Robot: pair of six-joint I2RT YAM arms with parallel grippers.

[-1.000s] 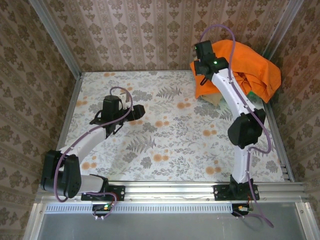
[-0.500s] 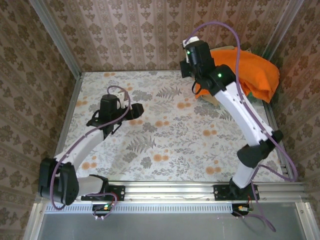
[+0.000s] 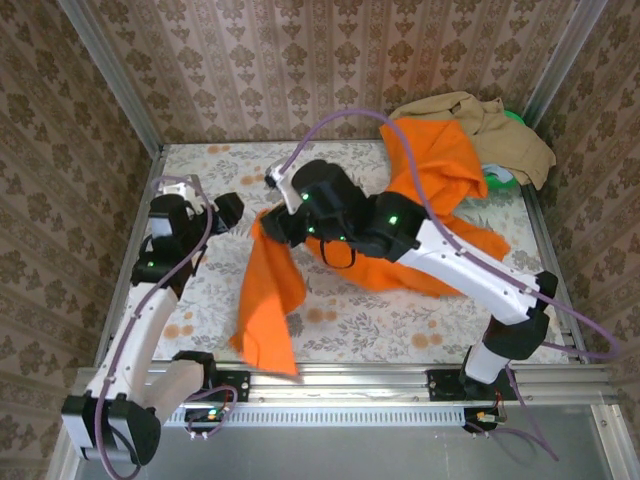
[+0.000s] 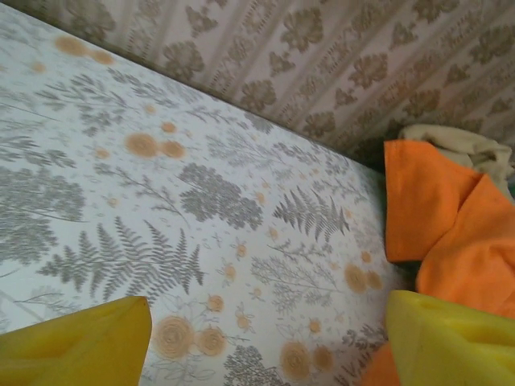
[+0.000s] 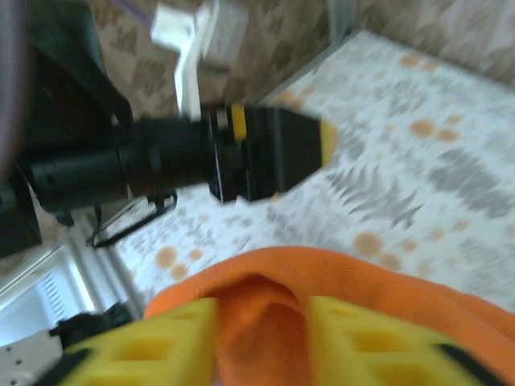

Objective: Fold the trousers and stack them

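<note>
The bright orange trousers [image 3: 270,300] stretch from the back right of the table across its middle, and one long part trails down to the front edge. My right gripper [image 3: 274,224] is at their upper left end. In the right wrist view its yellow fingers [image 5: 161,346] stand apart, so the right gripper [image 5: 261,338] is open, with a hump of the trousers [image 5: 386,281] bulging between them. My left gripper [image 3: 226,210] is just left of it, open and empty over bare table [image 4: 269,338]. The trousers [image 4: 459,241] lie at its right.
A tan garment [image 3: 480,120] lies in the back right corner, with something green [image 3: 500,178] beside it. The tan garment [image 4: 459,145] also peeks out behind the orange cloth. Patterned walls close in the back and both sides. My left gripper [image 5: 273,153] is close to the left of the right one.
My right arm swept from the back right corner to the centre left, dragging the trousers off the tan garment, and its jaws have parted. My left arm swung left and back.
</note>
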